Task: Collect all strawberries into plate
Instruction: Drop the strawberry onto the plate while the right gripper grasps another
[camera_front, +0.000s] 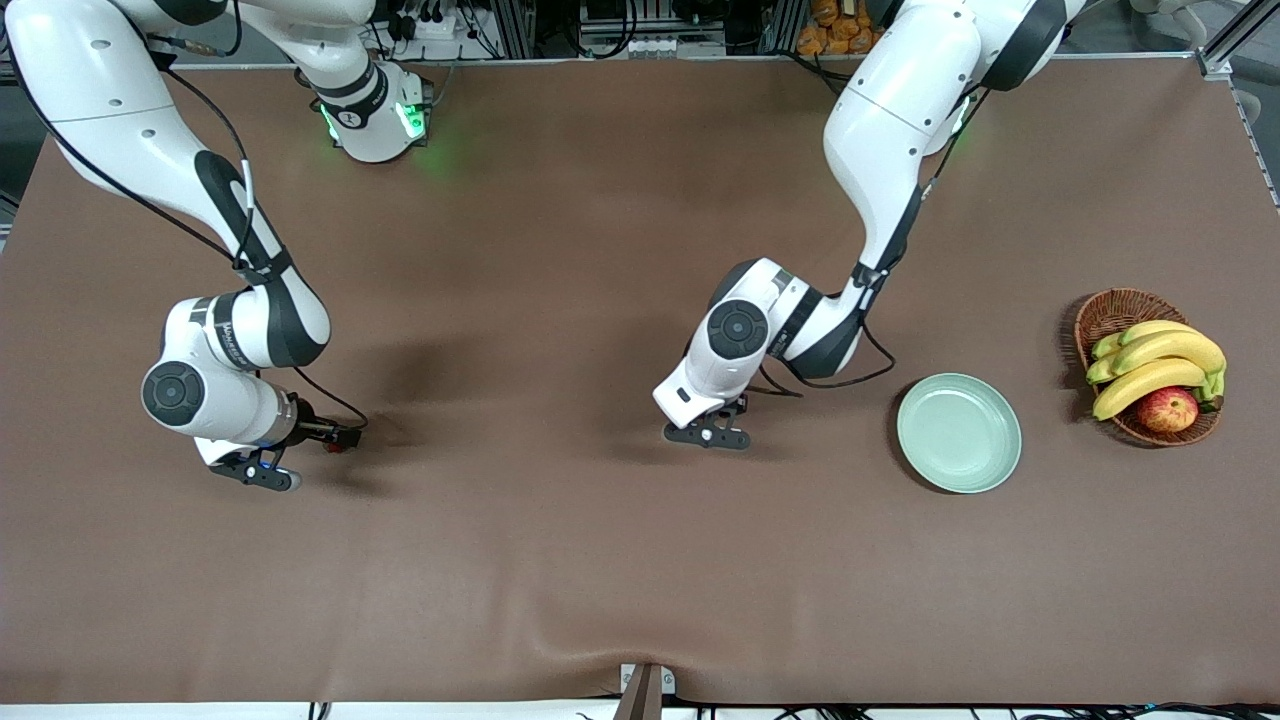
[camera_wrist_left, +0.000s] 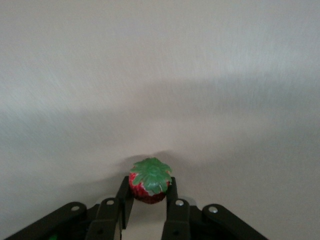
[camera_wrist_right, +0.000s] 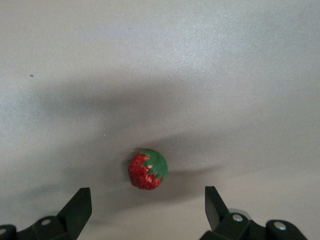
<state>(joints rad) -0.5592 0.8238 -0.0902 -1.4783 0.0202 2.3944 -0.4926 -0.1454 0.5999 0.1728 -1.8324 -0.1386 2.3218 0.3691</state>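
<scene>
Strawberry (camera_wrist_left: 149, 181), tiny, light, firm-looking, being pinched mid-body by left claw (camera_wrist_left: 148, 192); right claw (camera_wrist_right: 145, 205) hanging released over another strawberry (camera_wrist_right: 147, 169).

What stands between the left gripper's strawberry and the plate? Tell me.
Nothing visible. The left gripper is shut on a strawberry down at the table, and only bare brown tabletop lies between it and the plate toward the left arm's end. The basket sits past the plate.
</scene>
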